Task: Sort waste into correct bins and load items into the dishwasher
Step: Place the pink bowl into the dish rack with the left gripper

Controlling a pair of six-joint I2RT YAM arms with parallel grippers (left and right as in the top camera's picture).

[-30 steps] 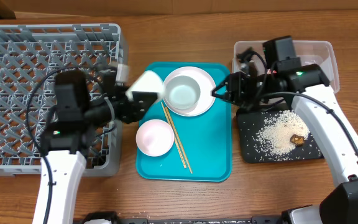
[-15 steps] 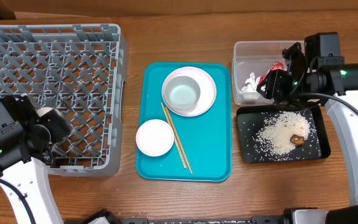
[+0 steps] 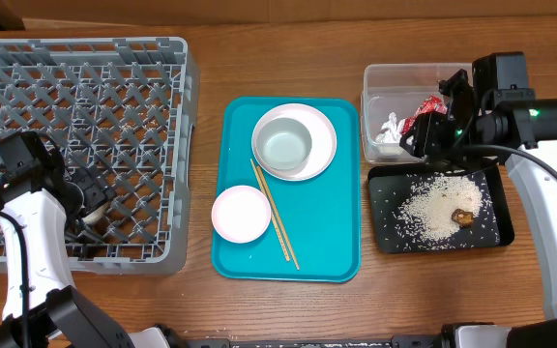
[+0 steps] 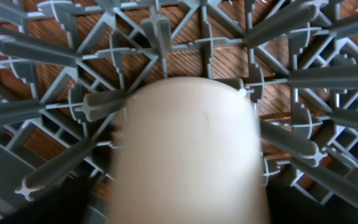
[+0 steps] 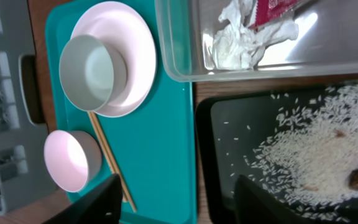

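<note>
My left gripper (image 3: 78,193) is low over the front middle of the grey dish rack (image 3: 85,97), open around the small white cup (image 4: 185,143), which fills the left wrist view against the rack's pegs (image 4: 160,25). My right gripper (image 3: 424,135) is open and empty, hovering between the clear tub (image 3: 385,82) and the black tray (image 3: 491,232). The red wrapper (image 3: 425,104) and tissue (image 3: 391,130) lie in the tub. Rice (image 3: 433,208) and a brown lump (image 3: 464,217) lie in the black tray. The grey bowl (image 3: 285,145) sits on the white plate (image 3: 322,145).
The pink bowl (image 3: 240,213) and chopsticks (image 3: 277,217) lie on the turquoise tray (image 3: 327,251), between rack and bins. The right wrist view shows the plate (image 5: 142,56), pink bowl (image 5: 67,162), chopsticks (image 5: 107,155), tissue (image 5: 241,43) and rice (image 5: 316,149).
My left arm carried the white cup from the turquoise tray's edge to the rack's front middle. My right arm pulled back from the plate to the bins.
</note>
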